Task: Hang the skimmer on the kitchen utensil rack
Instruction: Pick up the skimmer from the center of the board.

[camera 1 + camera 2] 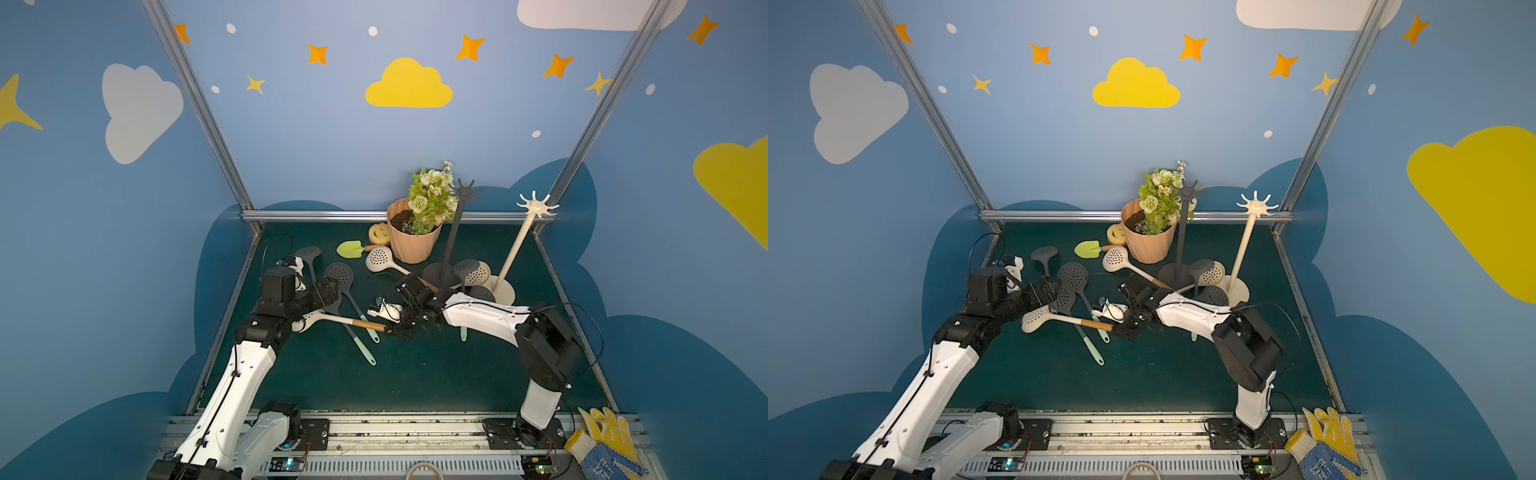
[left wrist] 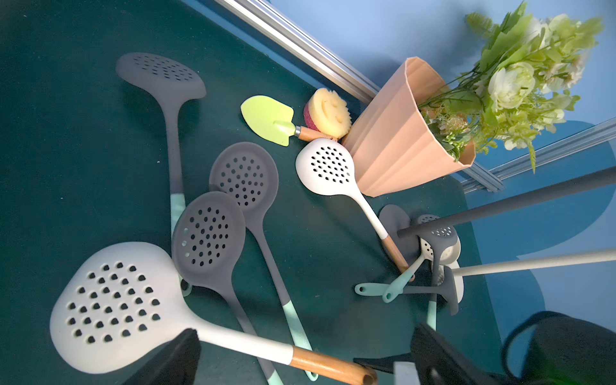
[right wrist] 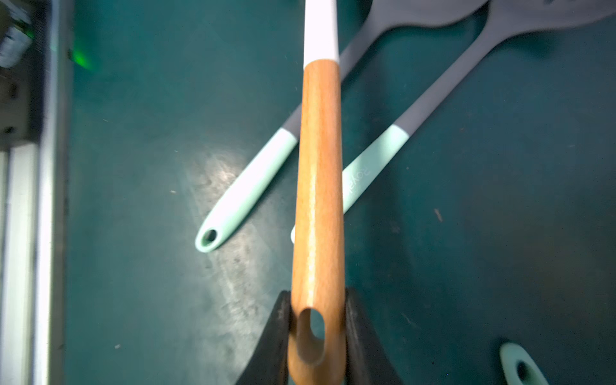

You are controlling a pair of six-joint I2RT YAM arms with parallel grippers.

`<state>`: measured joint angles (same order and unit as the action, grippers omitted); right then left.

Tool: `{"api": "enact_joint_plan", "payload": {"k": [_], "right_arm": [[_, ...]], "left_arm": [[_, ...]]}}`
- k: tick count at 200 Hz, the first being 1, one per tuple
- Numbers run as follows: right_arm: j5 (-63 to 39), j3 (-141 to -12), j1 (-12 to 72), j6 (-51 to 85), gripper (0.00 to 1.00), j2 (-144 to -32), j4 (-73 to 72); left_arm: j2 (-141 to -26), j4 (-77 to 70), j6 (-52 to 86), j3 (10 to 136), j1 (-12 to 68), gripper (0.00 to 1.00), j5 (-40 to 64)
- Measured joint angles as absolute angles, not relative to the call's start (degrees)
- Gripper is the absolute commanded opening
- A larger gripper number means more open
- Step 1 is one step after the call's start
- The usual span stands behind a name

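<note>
Two grippers, one on the skimmer

Left gripper hangs wide open near the head of the white skimmer, which is held above two grey skimmers on the green mat. Right gripper pinches its wooden handle end. Farther right, dark rack and cream rack stand upright.
</note>
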<state>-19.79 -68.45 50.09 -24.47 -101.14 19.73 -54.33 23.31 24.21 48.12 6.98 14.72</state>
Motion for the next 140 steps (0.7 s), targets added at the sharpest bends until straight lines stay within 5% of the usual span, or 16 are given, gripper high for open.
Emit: {"api": "enact_joint_plan", "payload": {"k": [88, 140], "right_arm": [[-21.19, -54.37, 50.02, -15.20, 0.09, -79.81, 20.82], [-21.12, -53.06, 49.91, -9.21, 0.10, -76.69, 21.08]], "left_arm": [[-46.04, 18.22, 11.22, 42.57, 12.60, 0.97, 18.52], [-43.81, 19.51, -5.98, 41.23, 19.81, 0.93, 22.87]]}}
